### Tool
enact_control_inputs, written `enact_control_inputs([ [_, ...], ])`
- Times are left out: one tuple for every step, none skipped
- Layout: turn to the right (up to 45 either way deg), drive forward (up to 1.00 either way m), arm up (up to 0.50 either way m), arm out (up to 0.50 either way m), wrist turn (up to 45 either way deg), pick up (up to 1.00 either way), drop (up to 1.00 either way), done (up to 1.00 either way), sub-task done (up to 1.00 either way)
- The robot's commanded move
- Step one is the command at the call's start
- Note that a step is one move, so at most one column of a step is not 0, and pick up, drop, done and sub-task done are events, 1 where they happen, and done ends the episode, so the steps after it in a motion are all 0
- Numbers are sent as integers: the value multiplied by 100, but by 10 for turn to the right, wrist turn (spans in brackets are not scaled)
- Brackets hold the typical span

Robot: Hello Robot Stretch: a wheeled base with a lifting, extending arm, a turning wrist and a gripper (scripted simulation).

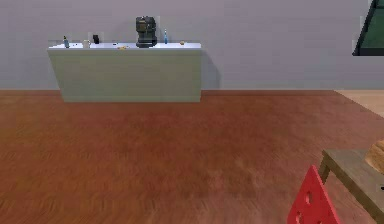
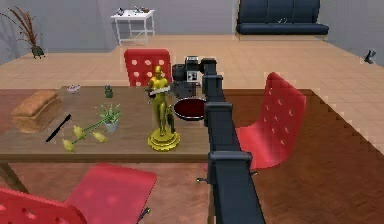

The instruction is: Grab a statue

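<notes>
Tabletop of brown wood spreads across the arm side view, with red chairs drawn up round it as if for a meal. Ahead, a white cabinet stands against the far wall. The dark arm lies stretched over the table, I judge, to bring its end to the golden statue, which stands upright on its round base near the table's front edge. A dark coffee machine tops the cabinet. The gripper sits at the golden statue's upper half. With the figure standing on the table there, I cannot tell whether it has hold of anything. A dark bowl rests just beside the statue.
</notes>
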Motion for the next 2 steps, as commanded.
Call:
enact_control_inputs([
  [0,0,6,0,0,0,0,0,0],
  [0,0,0,0,0,0,0,100,0],
])
